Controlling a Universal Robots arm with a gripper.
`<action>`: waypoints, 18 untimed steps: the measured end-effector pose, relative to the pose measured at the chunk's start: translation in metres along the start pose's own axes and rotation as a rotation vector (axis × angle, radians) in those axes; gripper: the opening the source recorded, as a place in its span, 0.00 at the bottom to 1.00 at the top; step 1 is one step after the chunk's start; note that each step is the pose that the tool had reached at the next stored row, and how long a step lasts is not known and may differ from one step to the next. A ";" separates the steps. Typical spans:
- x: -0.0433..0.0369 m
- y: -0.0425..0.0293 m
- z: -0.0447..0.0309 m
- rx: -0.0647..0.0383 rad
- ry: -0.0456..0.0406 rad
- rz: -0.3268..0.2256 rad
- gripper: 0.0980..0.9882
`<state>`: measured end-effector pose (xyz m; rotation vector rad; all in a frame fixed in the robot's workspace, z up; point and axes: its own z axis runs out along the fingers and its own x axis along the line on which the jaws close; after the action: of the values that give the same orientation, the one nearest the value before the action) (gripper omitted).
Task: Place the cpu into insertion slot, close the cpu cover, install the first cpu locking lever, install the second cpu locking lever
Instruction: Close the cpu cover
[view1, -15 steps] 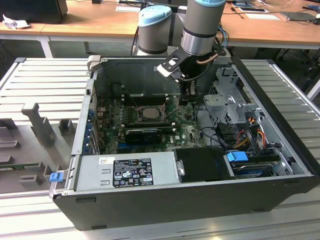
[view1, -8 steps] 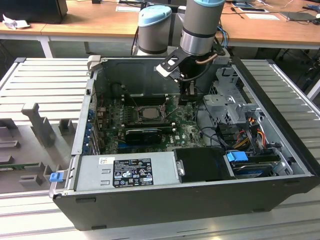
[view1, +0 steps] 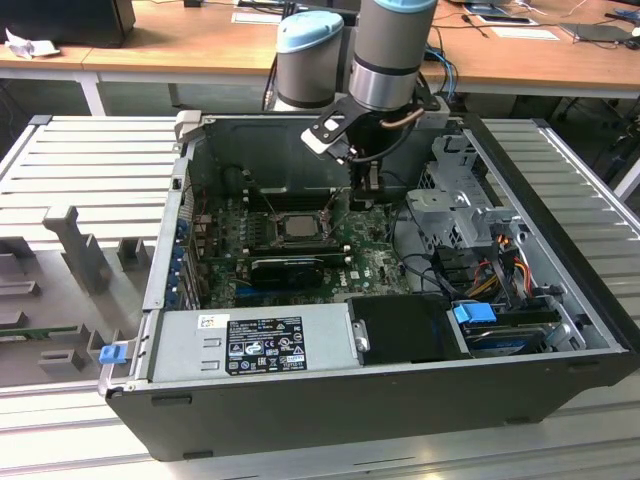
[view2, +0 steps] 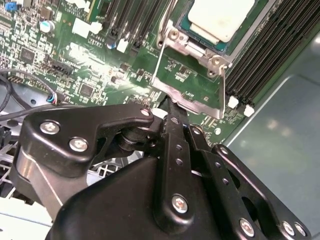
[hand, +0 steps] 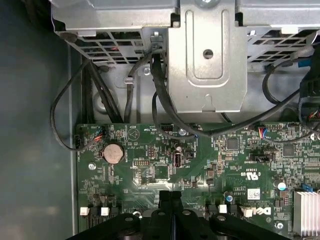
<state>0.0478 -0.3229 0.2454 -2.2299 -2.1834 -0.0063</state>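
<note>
Wooden desks (view1: 200, 45) line the background, and in front of them a grey ribbed metal table (view1: 90, 160) carries a large black open computer case (view1: 350, 410) lying on its side. From above, the grey-and-blue jointed robot arm (view1: 393, 50) reaches down into the case. Along the case's near edge sits a silvery box-shaped power supply (view1: 250, 340). At the exterior view's right is a perforated grey steel drive cage (view1: 450, 205), also seen in the first wrist view (hand: 207, 55). The green motherboard (view1: 370, 265) covers the case floor and appears in both wrist views (view2: 75, 55) (hand: 150, 150). A long narrow black expansion card (view1: 290, 268) lies across it, nearer the power supply than the socket.

The black gripper (view1: 362, 198) hangs just beside the socket, on the exterior view's right of it. In both wrist views (view2: 171, 107) (hand: 170, 195) its fingers are pressed together with no gap between them. In the second wrist view the tip meets the outer edge of the cpu cover (view2: 192, 101), a thin silvery square frame plate. Whether the fingers pinch that edge cannot be told. The cover is swung open away from the socket, and green board shows through its window.

The insertion slot (view2: 195, 45), a square socket with a silvery metal rim, lies uncovered. The cpu (view1: 297, 226), a small flat square chip with a pale metal face (view2: 220, 17), is seated inside it.
</note>
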 end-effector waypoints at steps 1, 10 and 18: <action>-0.0001 -0.0022 -0.0002 0.000 -0.0001 0.000 0.01; -0.0006 -0.0259 0.0000 0.000 0.0000 0.000 0.01; -0.0008 -0.0384 0.0002 0.000 0.0000 0.000 0.01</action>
<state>0.0094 -0.3229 0.2456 -2.2299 -2.1834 -0.0063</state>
